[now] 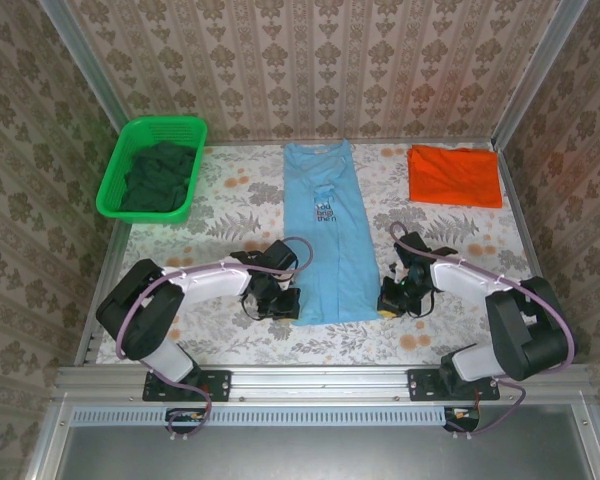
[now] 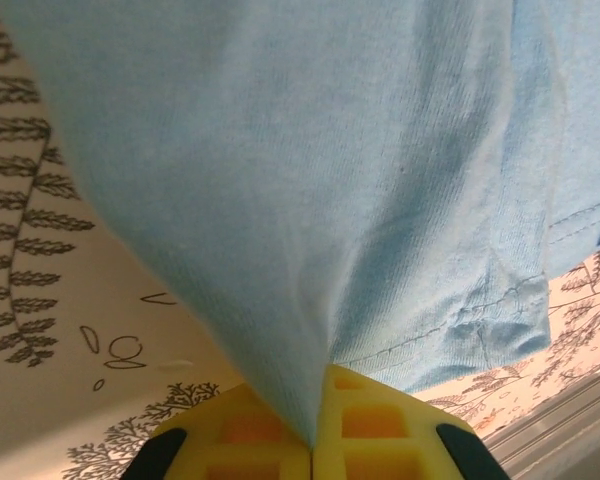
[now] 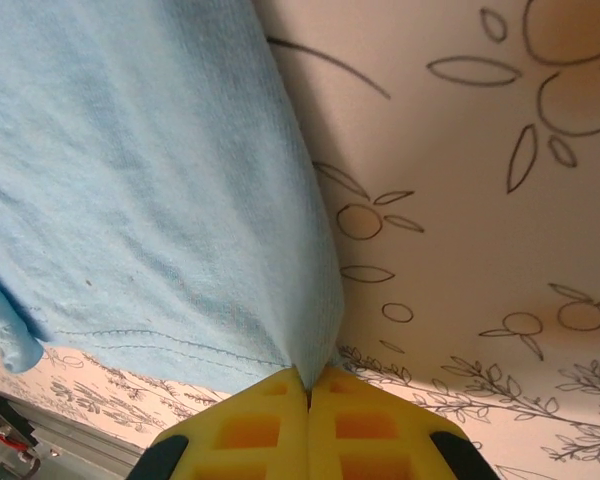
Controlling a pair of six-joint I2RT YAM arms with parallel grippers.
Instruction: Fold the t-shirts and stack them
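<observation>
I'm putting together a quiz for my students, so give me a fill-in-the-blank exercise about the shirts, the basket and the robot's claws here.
1. The left claw and right claw are each ____ on the near hem of the light blue shirt.
2. The folded orange shirt lies to the ____ of the blue one.
3. The basket holding dark clothes is coloured ____.
Missing words: shut; right; green.

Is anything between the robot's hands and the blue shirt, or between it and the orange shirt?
Nothing visible. The left hand and right hand each pinch the near hem of the light blue cloth t-shirt. Between it and the folded orange-red t-shirt lies bare flowered table.
</observation>
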